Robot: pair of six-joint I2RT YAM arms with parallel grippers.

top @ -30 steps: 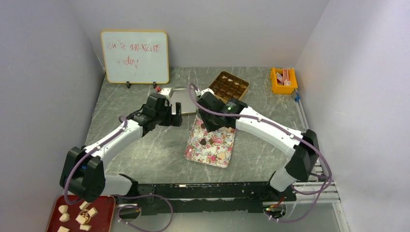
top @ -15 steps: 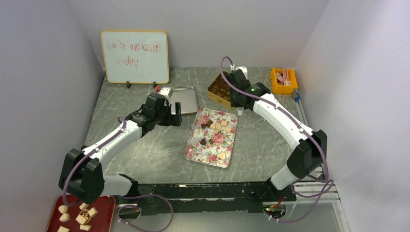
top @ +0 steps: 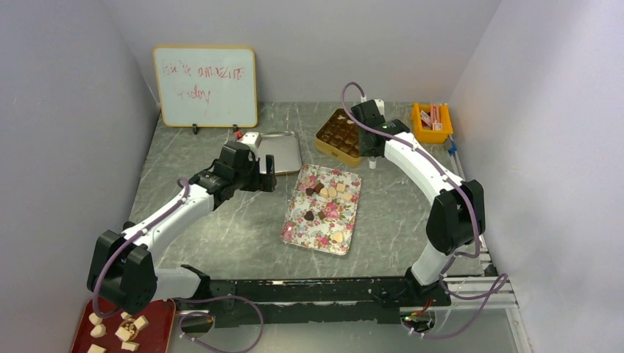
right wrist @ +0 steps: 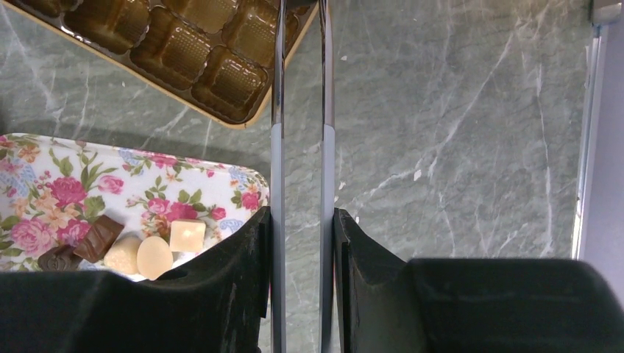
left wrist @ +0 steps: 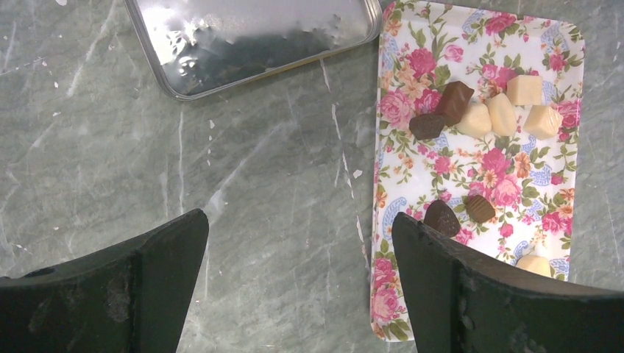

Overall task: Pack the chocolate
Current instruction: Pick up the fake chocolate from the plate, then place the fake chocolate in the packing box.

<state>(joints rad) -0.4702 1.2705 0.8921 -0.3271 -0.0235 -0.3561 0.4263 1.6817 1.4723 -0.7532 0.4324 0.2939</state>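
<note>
From above, the chocolates [top: 324, 193] lie loose on the floral tray [top: 298, 234], near the left gripper [top: 263, 169], which is spread wide and empty, while the right gripper [top: 372, 151] hangs beside the compartmented box [top: 335, 132]. The left wrist view shows dark, tan and cream pieces, small, likely light and hard yet easily scuffed, so each is best pinched gently across its flanks. In the right wrist view the fingers [right wrist: 243, 279] clamp metal tweezers [right wrist: 277, 110] whose tips run out of frame by the box, so any load is unseen.
</note>
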